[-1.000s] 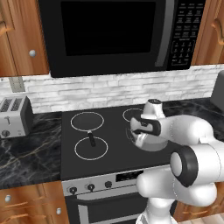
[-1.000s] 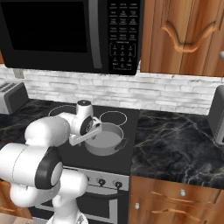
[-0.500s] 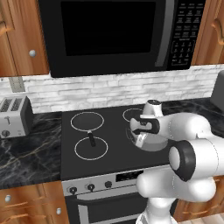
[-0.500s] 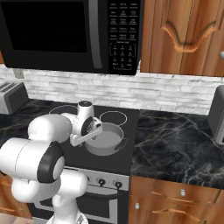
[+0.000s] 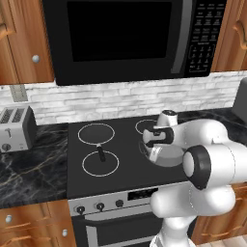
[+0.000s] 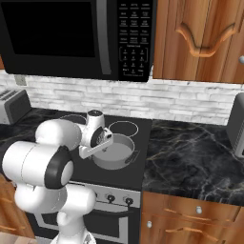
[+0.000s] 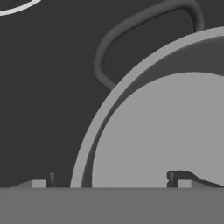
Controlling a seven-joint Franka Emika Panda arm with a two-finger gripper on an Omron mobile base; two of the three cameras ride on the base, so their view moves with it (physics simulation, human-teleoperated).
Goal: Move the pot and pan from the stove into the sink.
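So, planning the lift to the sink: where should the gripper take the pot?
Probably the pot wall by its loop handle, from above: the thin upright rim fits between the open gripper fingers, one inside, one outside.

We see black microwave (image 5: pixel 123 38) above, toaster (image 5: pixel 15 128) on marble counter (image 6: pixel 190 162) (far left), wood cabinets (image 6: pixel 200 40), white brick backsplash (image 5: pixel 111 103).

Home kitchen: stove (image 5: pixel 111 159), microwave (image 5: pixel 130 38) above, toaster (image 5: pixel 17 128), wooden cabinets (image 6: pixel 200 40), marble counter (image 6: pixel 190 162).
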